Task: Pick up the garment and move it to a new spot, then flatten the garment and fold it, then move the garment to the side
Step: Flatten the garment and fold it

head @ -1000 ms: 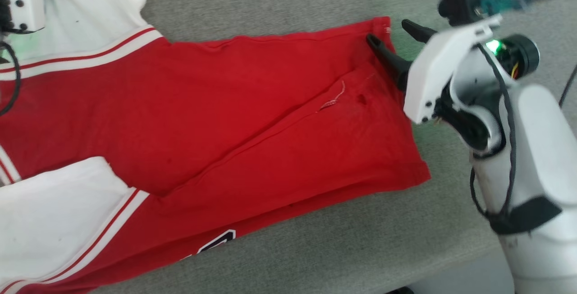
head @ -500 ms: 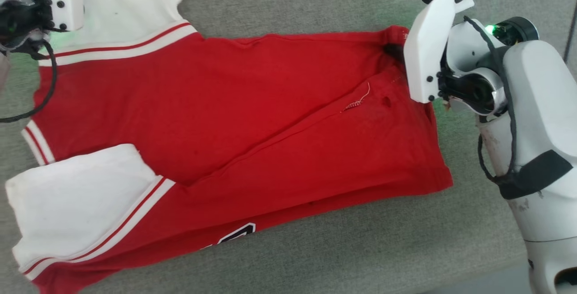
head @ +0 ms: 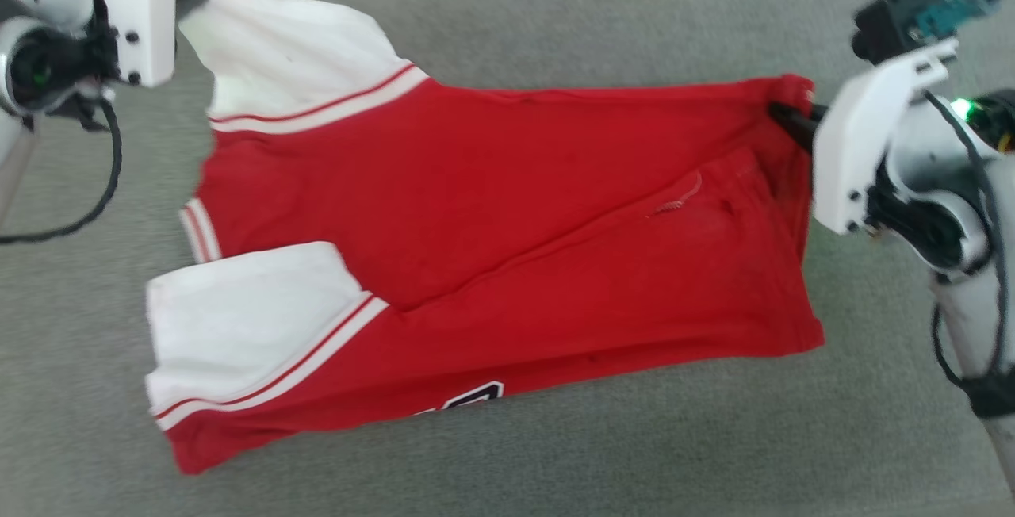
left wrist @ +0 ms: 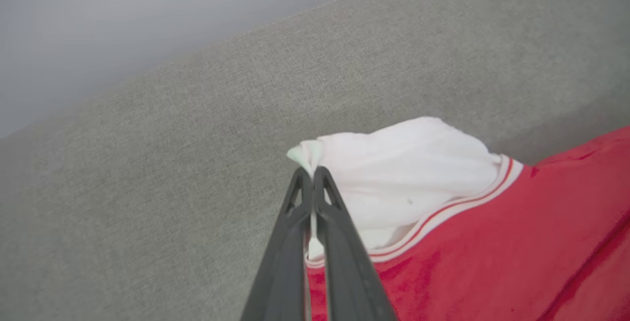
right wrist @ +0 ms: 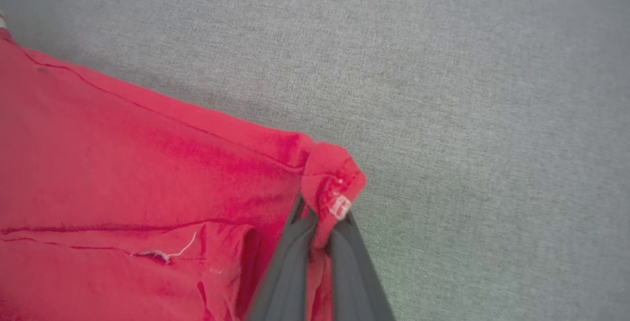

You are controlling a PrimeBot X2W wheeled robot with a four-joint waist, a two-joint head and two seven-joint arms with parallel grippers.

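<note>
Grey surface (head: 555,17) carried the red garment (head: 507,208), white panels edged with red stripes, partly folded; our left claw (left wrist: 312,176) clamped its white corner, our right claw (right wrist: 319,222) its red hem corner.

White casings (head: 864,144), black cables (head: 107,176), dark pincers (left wrist: 312,176) (right wrist: 320,215)

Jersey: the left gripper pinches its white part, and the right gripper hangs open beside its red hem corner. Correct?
No. The right gripper is not open: it is shut on the red hem corner of the jersey, as the right wrist view shows. The left gripper does pinch the white part.
</note>
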